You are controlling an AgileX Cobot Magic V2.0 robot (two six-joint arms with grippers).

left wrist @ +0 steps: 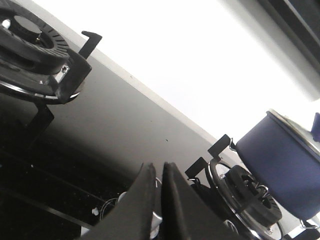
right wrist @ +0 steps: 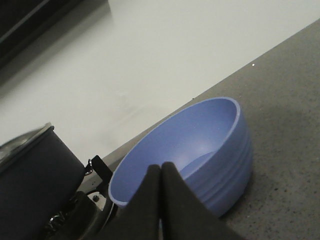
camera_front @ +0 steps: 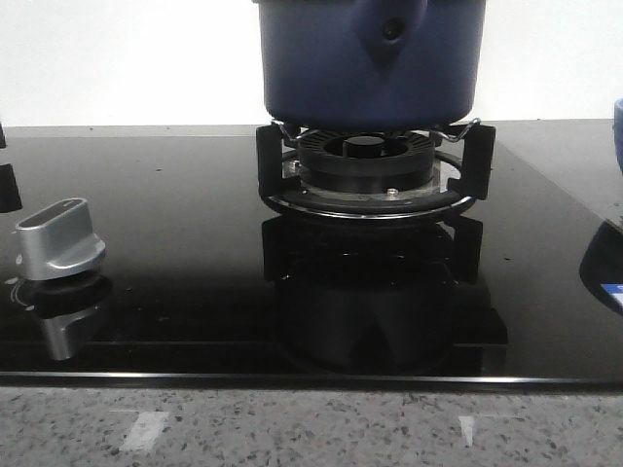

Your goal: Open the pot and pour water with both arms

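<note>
I find the pot (camera_front: 370, 58) at top centre of the front view, seated on the burner (camera_front: 368, 161) — lid not yet lifted. Left gripper (left wrist: 157, 172) and right gripper (right wrist: 161, 172) both pressed together, empty; bowl (right wrist: 200, 150) waits beside — presumably for pouring.

Pot (camera_front: 370, 63) on burner stand (camera_front: 375, 165), centre back; knob (camera_front: 60, 238) front left; bowl (right wrist: 200, 150) apparently right of pot.

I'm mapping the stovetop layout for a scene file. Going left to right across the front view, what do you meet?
Silver control knob → burner grate with the pot sitting on it → edge of a blue bowl at the far right.
</note>
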